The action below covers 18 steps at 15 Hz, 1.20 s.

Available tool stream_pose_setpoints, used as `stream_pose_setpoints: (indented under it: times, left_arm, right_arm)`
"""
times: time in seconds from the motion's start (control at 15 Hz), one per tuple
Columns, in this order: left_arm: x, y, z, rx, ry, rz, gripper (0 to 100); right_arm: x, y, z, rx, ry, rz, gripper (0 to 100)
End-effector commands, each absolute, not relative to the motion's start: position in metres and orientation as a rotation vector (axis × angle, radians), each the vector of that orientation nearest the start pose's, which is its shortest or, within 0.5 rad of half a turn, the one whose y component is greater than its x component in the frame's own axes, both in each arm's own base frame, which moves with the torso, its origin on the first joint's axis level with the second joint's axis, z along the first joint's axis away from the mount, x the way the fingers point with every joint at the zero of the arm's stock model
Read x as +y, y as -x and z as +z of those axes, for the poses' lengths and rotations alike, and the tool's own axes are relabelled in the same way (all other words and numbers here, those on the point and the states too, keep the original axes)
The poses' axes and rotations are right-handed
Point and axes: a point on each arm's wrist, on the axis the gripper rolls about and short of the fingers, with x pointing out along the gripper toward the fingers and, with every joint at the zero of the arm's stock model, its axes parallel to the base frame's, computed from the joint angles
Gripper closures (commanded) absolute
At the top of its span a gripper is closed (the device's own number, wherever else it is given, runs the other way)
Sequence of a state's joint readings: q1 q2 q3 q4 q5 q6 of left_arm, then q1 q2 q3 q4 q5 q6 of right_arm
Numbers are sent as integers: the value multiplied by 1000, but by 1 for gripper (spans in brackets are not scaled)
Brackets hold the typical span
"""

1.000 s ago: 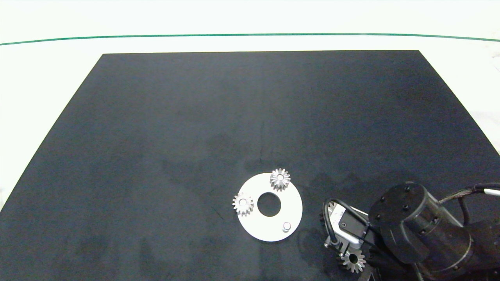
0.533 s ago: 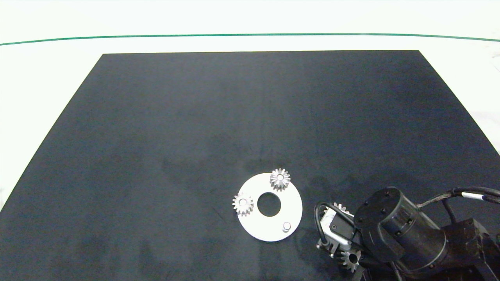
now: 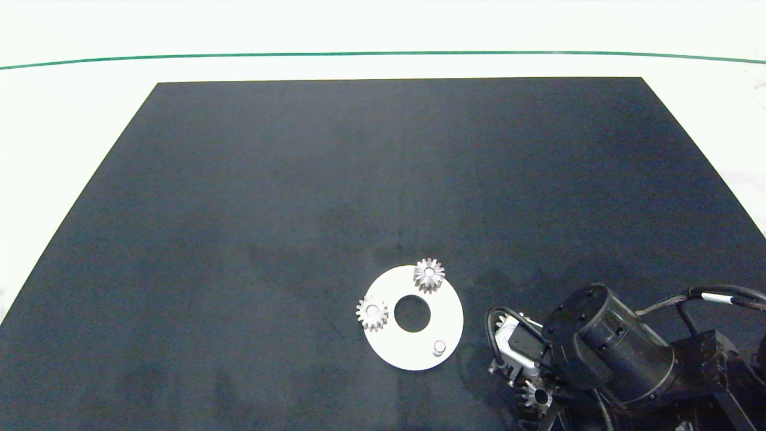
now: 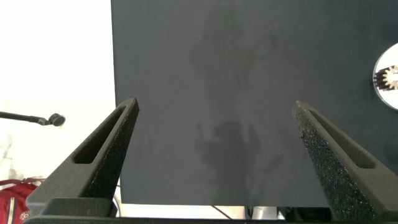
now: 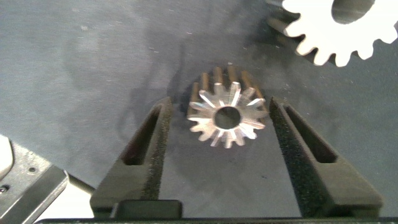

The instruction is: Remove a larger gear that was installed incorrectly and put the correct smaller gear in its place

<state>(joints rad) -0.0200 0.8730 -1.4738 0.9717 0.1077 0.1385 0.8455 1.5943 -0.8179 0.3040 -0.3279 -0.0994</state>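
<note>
A small silver gear (image 5: 227,115) lies on the black mat between the fingers of my right gripper (image 5: 221,102). The gripper is open and straddles it, with one pad (image 5: 281,134) close to the teeth. In the head view this gear (image 3: 534,397) peeks out under the right arm near the mat's front edge. The larger gear (image 5: 339,25), with long teeth, lies on the mat just beyond it and is hidden by the arm in the head view. The white round plate (image 3: 446,311) carries two small gears (image 3: 429,275) (image 3: 372,312) and one bare peg (image 3: 439,347). My left gripper (image 4: 217,155) hangs open by the mat's edge.
The black mat (image 3: 299,179) covers most of the white table. The right arm's dark wrist (image 3: 604,353) and cables fill the front right corner. The plate's rim (image 4: 388,78) shows at the side of the left wrist view.
The right arm has shifted left and sunk toward the front edge, around the small gear. The gear and the plate have not moved.
</note>
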Motion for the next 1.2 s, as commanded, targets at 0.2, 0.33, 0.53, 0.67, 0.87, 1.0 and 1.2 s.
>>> stream_pose_setpoints:
  times: [0.2, 0.33, 0.53, 0.67, 0.87, 1.0, 1.2]
  left_arm:
    - [2, -3, 353, 381, -162, 62, 0]
    - [2, -3, 353, 379, -162, 62, 0]
    - [2, -3, 353, 378, -162, 62, 0]
    - [2, -3, 353, 379, -162, 62, 0]
    - [2, -3, 353, 378, -162, 62, 0]
    - [2, -3, 353, 379, -162, 62, 0]
    - [2, -3, 353, 379, -162, 62, 0]
  right_arm:
    - [167, -164, 141, 891, 684, 494, 48]
    - [169, -166, 137, 880, 677, 494, 53]
    - [172, -167, 133, 875, 676, 500, 59]
    - [172, -167, 132, 877, 679, 500, 62]
    - [169, -163, 136, 863, 686, 503, 68]
    - [169, -161, 139, 852, 685, 509, 72]
    - [173, -152, 161, 773, 656, 547, 78]
